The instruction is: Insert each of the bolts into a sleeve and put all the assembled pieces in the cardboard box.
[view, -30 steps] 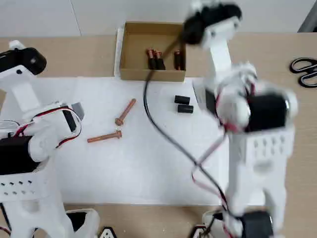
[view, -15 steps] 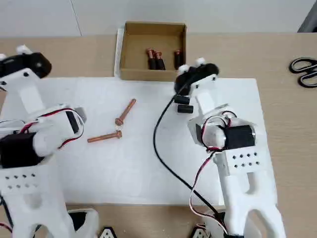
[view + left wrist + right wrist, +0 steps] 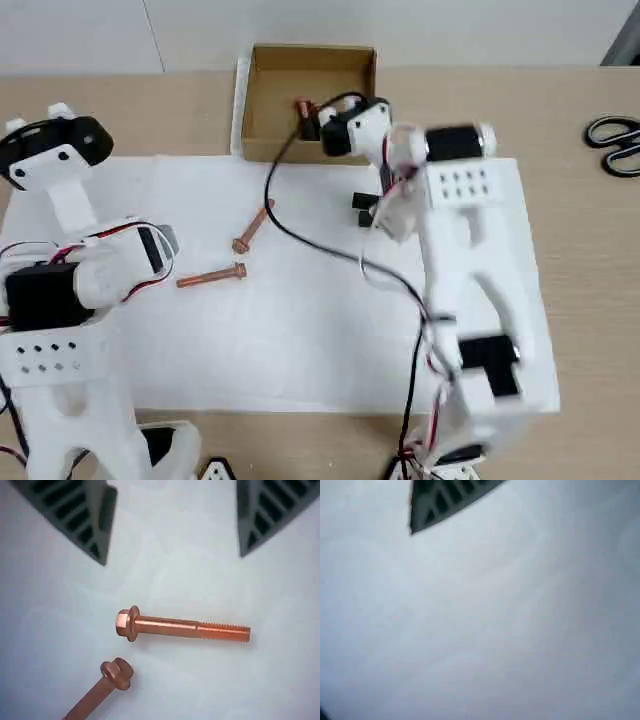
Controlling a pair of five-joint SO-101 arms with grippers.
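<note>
Two copper bolts (image 3: 253, 226) (image 3: 211, 275) lie loose on the white mat (image 3: 300, 340). My left gripper (image 3: 172, 555) hangs open above them. One bolt (image 3: 182, 627) lies crosswise below the gap between its fingers, and the head of the other (image 3: 116, 672) is nearer the picture's edge. Two black sleeves (image 3: 364, 210) lie on the mat, partly under my right arm. My right gripper (image 3: 350, 128) is over the mat beside the sleeves. Assembled pieces (image 3: 305, 115) lie in the box, partly hidden.
Scissors (image 3: 615, 143) lie on the wooden table at the far right. A black cable (image 3: 300, 235) loops across the mat between the bolts and the sleeves. The left arm's body (image 3: 60, 300) stands over the mat's left edge.
My right arm drew back from the right of the box, then moved forward and left to the sleeves. The left arm shifted slightly; the bolts stayed put.
</note>
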